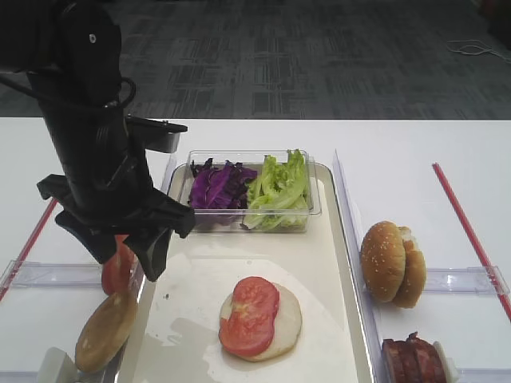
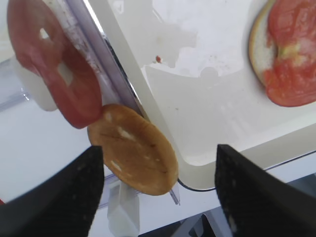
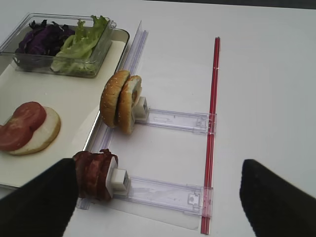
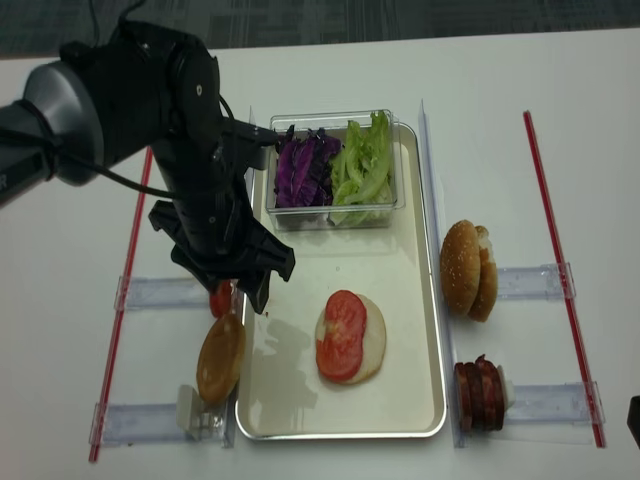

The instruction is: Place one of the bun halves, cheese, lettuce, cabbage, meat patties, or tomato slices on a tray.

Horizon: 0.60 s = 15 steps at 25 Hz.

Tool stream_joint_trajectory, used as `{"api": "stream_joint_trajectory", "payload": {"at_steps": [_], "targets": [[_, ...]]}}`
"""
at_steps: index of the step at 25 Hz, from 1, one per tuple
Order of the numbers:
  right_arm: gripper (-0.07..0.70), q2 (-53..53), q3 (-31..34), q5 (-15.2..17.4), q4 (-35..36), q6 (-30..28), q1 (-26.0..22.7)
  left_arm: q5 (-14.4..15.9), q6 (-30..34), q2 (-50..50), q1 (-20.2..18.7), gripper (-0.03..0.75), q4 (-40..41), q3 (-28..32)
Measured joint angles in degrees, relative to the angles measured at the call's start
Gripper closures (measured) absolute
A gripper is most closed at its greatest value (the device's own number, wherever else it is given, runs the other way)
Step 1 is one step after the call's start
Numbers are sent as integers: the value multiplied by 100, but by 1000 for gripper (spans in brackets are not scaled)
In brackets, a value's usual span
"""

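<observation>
Left black gripper [image 1: 130,254] spread wide, empty, hovering over thin red tomato slice [image 1: 116,269] standing in clear rack at 9 o'clock of silvery rectangular tray [image 1: 339,271]. Risk: fingers clip golden-brown bun half [image 1: 105,329] at 8 o'clock or topple slice. Right gripper [image 3: 158,195] also wide, idle.

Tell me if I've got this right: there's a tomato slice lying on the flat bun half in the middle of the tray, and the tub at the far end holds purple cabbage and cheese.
Not quite. The tub holds cabbage and lettuce, not cheese; the exterior high view shows the ruffled green leaves. The rest stands: a tomato slice lies on the flat bun half in the tray.
</observation>
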Motion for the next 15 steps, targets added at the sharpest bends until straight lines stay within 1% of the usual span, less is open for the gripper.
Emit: {"api": "stream_joint_trajectory", "payload": {"at_steps": [4, 7, 10, 15], "targets": [[-22, 0, 0, 0, 0, 0, 0, 37, 10, 0, 12, 230, 10, 0], [-22, 0, 0, 0, 0, 0, 0, 48, 47, 0, 139, 230, 10, 0], [-22, 0, 0, 0, 0, 0, 0, 48, 161, 0, 389, 230, 10, 0], [-22, 0, 0, 0, 0, 0, 0, 48, 343, 0, 930, 230, 10, 0]]}}
